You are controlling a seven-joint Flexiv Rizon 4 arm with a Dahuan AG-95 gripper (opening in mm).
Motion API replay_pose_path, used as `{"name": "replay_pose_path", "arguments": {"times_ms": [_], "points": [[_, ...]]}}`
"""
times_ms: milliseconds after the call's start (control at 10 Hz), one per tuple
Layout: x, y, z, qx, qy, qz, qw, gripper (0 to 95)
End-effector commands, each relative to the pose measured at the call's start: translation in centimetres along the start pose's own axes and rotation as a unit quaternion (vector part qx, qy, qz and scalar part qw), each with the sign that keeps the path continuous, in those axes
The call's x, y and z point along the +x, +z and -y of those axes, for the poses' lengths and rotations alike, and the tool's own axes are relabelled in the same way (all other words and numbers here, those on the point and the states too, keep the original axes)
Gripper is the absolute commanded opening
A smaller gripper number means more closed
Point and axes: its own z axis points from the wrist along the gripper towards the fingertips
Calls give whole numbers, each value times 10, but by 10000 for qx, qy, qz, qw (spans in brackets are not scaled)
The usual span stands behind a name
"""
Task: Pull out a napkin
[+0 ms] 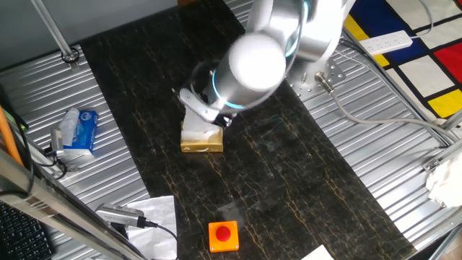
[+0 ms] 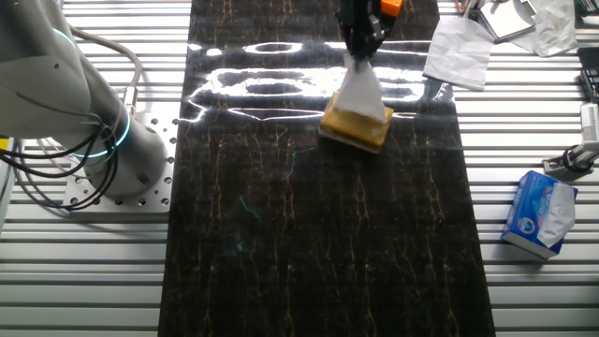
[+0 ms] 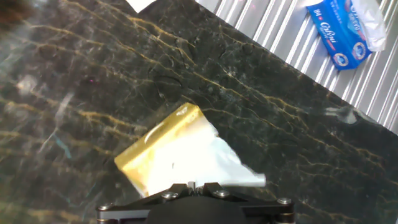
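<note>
Even bright overhead light. Strong white glare streaks on glossy dark surface [image 2: 281,187] near its far edge in the other fixed view. Hand view soft, motion-blurred, worst at top-left corner. Arm [image 1: 253,61] overexposed, out of focus in one fixed view.

The table top [image 2: 309,243] under me is dark, marble-like stone veined in gold, polished enough to throw bright glare. Ribbed bare metal [image 1: 115,130] flanks it, matt silver. The tissue box [image 3: 155,146] has a shiny gold-brown foil look. The napkin [image 2: 360,89] rising from it is thin, soft white paper, faintly translucent. The tissue packet [image 3: 345,28] is glossy blue-and-white plastic film. My arm shell [image 1: 253,61] is smooth satin grey metal.
</note>
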Motion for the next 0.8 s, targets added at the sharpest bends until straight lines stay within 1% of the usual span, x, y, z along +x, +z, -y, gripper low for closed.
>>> {"name": "replay_pose_path", "arguments": {"times_ms": [100,300,400,500,600,700,800], "points": [[5,-12,4,-114,-2,73,9999,0],[9,-24,6,-215,-1,61,9998,0],[12,-30,7,-305,31,76,9995,0],[14,-35,8,-363,53,84,9993,0],[15,-35,9,-478,78,165,9987,0],[15,-35,9,-755,298,280,9963,0],[15,-35,9,-914,422,361,9943,0]]}}
